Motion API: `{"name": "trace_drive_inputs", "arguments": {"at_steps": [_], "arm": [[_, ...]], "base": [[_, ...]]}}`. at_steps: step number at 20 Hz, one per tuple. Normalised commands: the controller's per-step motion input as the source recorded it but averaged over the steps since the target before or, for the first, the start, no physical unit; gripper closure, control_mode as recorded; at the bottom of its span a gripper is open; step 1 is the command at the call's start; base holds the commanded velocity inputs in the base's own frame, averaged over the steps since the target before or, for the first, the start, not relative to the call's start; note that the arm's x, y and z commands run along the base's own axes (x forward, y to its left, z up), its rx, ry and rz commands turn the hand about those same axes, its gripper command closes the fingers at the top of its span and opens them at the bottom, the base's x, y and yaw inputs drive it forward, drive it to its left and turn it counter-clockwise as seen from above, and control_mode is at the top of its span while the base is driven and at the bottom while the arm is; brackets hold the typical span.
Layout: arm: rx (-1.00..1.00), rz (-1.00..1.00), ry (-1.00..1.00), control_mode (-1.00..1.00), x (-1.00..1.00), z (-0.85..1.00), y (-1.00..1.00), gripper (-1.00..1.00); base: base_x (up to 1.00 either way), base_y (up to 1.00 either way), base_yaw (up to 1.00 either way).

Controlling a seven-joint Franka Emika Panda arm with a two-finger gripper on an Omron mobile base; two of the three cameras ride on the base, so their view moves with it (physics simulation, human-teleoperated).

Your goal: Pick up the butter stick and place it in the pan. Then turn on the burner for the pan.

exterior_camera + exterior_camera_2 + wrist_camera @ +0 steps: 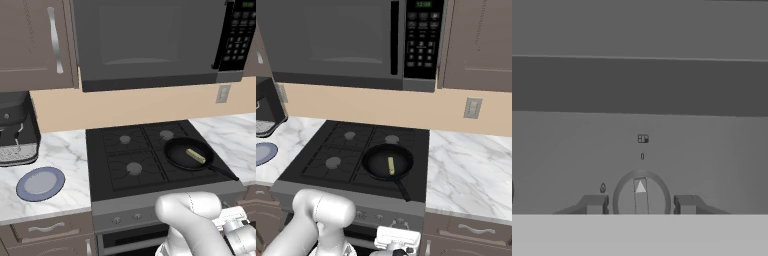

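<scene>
Facing the stove's front panel, the gripper has its two fingertips spread to either side of a round control knob, one tip left and one right of it, and whether they touch it cannot be told. The knob's white pointer stands toward small markings on the grey panel. Beyond and above, on the stove top, the pan sits on the front right burner, handle reaching toward the front right corner. The butter stick lies flat inside the pan, well apart from the gripper. A blue-grey plate rests on the counter left of the stove, and a microwave hangs over the back edge
</scene>
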Motion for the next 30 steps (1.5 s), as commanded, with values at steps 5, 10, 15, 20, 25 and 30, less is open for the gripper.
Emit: {"name": "trace_drive_inputs", "arguments": {"at_steps": [5, 10, 15, 20, 25, 30], "arm": [[-0.17, 0.0, 0.0, -1.0, 0.0, 0.01, 0.0, 1.0], [-0.16, 0.0, 0.02, -1.0, 0.0, 0.07, 0.0, 1.0], [-0.17, 0.0, 0.07, -1.0, 0.0, 0.14, 0.0, 1.0], [-0.18, 0.0, 0.08, -1.0, 0.0, 0.11, 0.0, 1.0], [-0.19, 0.0, 0.05, -1.0, 0.0, 0.01, 0.0, 1.0], [-0.2, 0.0, 0.04, -1.0, 0.0, 0.01, 0.0, 1.0]], "base": [[0.0, 0.0, 0.0], [0.0, 0.0, 0.0], [0.0, 0.0, 0.0], [0.0, 0.0, 0.0], [0.0, 0.0, 0.0], [0.0, 0.0, 0.0]]}}
